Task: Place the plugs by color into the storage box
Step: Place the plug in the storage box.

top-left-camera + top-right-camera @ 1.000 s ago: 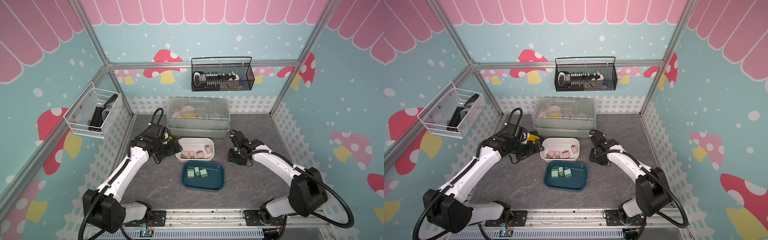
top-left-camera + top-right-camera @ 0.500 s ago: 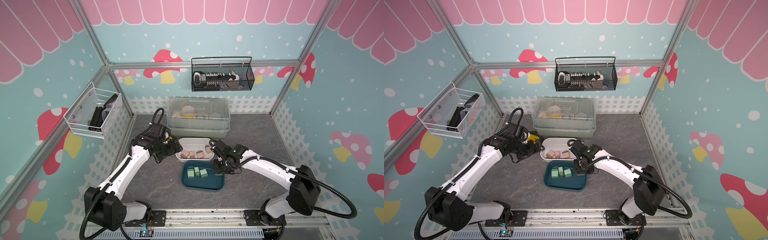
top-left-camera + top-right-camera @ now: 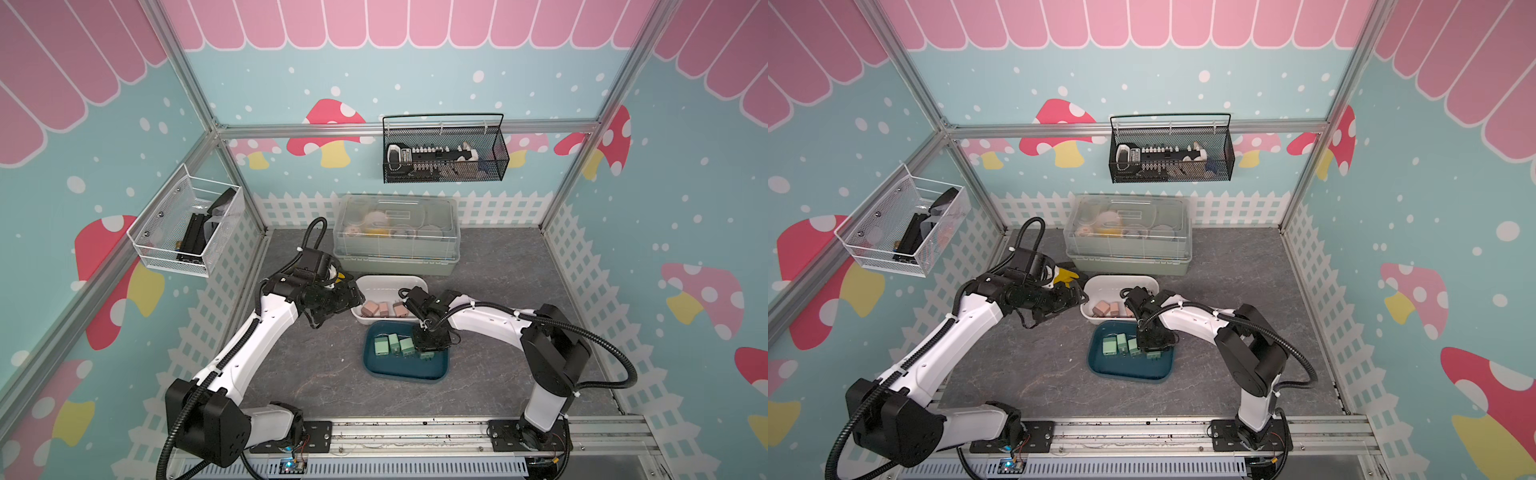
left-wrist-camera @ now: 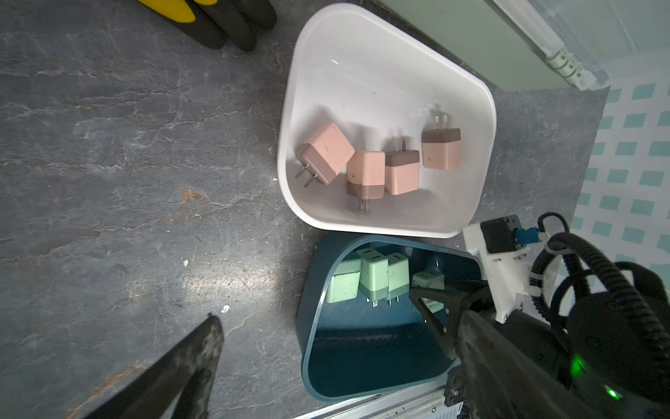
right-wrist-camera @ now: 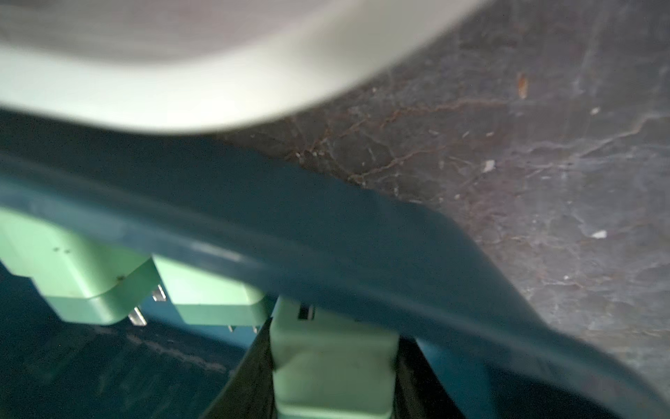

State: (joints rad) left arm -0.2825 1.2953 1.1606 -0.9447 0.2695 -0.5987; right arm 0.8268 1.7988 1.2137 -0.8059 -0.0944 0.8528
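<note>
Plugs (image 4: 366, 170) sit in storage boxes (image 4: 362, 72) on grey tabletop (image 3: 498, 291) amid mushroom-print walls (image 3: 685, 208).

Tabletop (image 3: 316, 374): tubs (image 3: 386, 277), container (image 3: 395, 266), perhaps gloves (image 3: 1065, 274)

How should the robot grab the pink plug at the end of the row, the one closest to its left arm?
Probably from straight above, because the white box has walls that block a sideways reach. Pinch the pink plug across the flat sides of its pink body, not the brown end where its two prongs stick out sideways. It lies turned askew, so the grip must turn to match.
</note>
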